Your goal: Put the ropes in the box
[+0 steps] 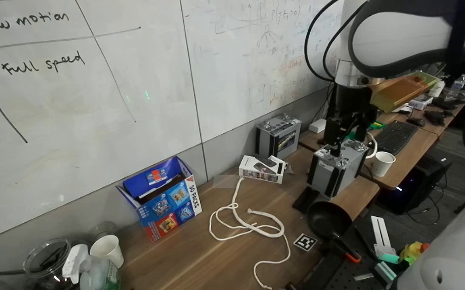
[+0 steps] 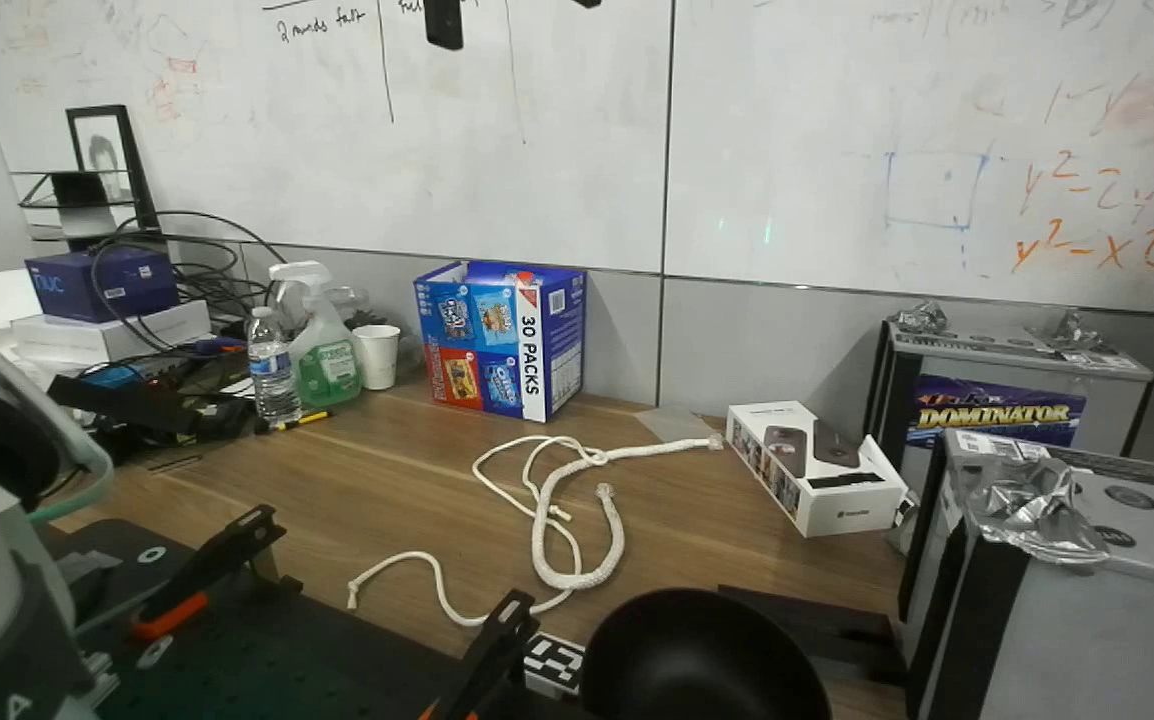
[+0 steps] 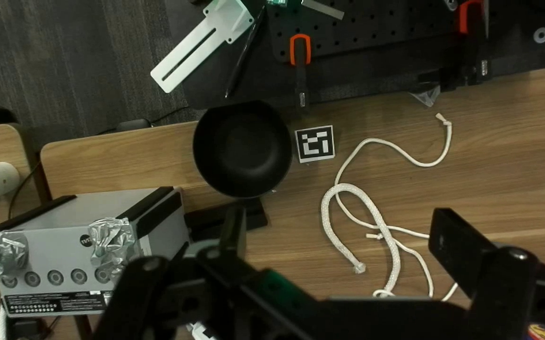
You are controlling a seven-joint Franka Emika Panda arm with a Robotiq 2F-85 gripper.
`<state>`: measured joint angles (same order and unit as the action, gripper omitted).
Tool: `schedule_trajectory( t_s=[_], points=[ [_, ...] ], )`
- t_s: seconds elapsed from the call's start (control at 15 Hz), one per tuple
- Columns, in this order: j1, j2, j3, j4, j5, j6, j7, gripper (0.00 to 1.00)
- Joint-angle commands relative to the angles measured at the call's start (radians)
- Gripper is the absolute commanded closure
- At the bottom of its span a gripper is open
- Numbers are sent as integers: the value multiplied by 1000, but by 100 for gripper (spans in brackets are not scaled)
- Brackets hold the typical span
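Note:
A thick white rope (image 1: 283, 228) and a thin white rope (image 1: 272, 262) lie in loose, crossing loops on the wooden table. The thick rope (image 2: 539, 540) and thin rope (image 2: 427, 556) show in both exterior views. The blue printed box (image 1: 172, 205) stands upright against the wall, its top open. It also shows in an exterior view (image 2: 502, 340). My gripper (image 1: 345, 145) is high above the table, away from the box. In the wrist view the gripper (image 3: 341, 233) is wide open and empty, with the thick rope (image 3: 380, 219) far below between its fingers. Part of the thin rope is hidden behind a finger.
A black pan (image 3: 243, 148) and marker card (image 3: 315, 144) lie near the front edge. Grey batteries (image 1: 335, 169) and a white phone carton (image 1: 261, 169) stand beyond the ropes. A paper cup (image 2: 377, 355) and spray bottle (image 2: 325, 350) stand by the box. Another white cord (image 1: 373, 147) curls behind a battery.

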<state>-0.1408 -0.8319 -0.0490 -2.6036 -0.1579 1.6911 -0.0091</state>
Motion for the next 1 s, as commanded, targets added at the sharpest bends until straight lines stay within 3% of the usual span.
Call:
schedule_trajectory(
  t_s=[0.0,0.33,0.47,0.93],
  points=[
    [19,76,-24,12,5,104,12,0],
    [51,348,-32,82,80,470,20,0],
    [71,469,-29,135,125,559,4,0],
    [106,894,-28,371,293,612,-151,0]
  ],
)
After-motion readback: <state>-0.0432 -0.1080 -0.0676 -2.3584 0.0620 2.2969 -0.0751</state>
